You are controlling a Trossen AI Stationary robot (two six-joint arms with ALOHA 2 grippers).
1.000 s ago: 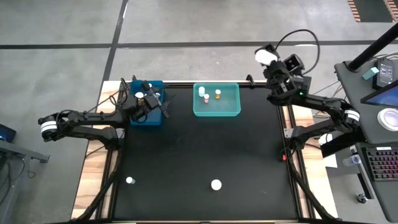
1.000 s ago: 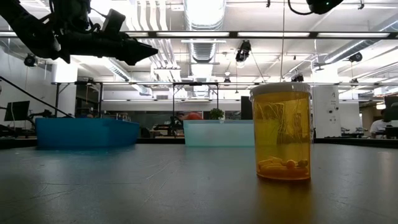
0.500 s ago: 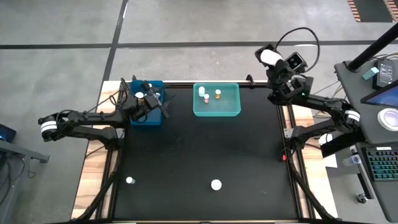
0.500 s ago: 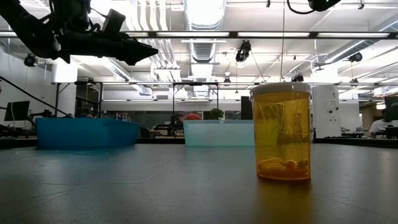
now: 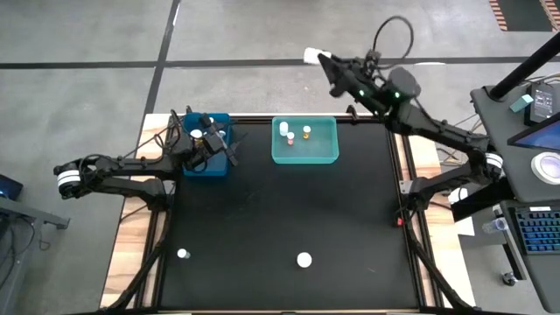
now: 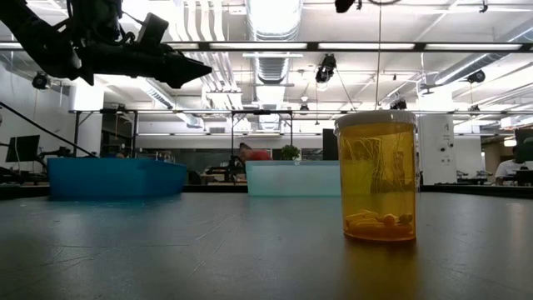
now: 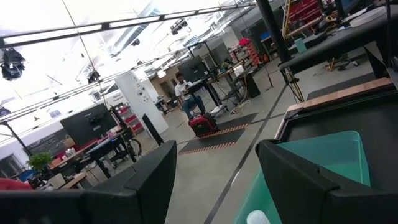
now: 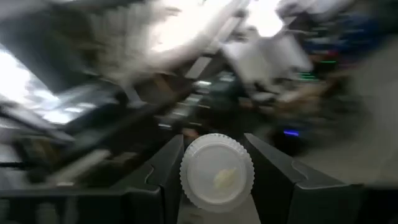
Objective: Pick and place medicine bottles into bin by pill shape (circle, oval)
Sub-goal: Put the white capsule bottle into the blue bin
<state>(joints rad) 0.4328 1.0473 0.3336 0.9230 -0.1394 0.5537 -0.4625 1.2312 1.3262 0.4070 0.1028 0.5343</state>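
This is a large open industrial lab or robotics workshop. The low view shows a high ceiling with exposed ducts (image 6: 268, 62), pipes and bright strip lights (image 6: 271, 12), and a bare grey concrete floor (image 5: 87, 52) with painted lines surrounds the black work table (image 5: 280, 219). Beyond it stand workbenches with monitors (image 7: 93, 124), a black-and-yellow hazard strip (image 7: 211, 134) on the floor, and a person (image 7: 185, 93) working at a far desk. Beside the table sits a desk with a keyboard (image 5: 535, 229).
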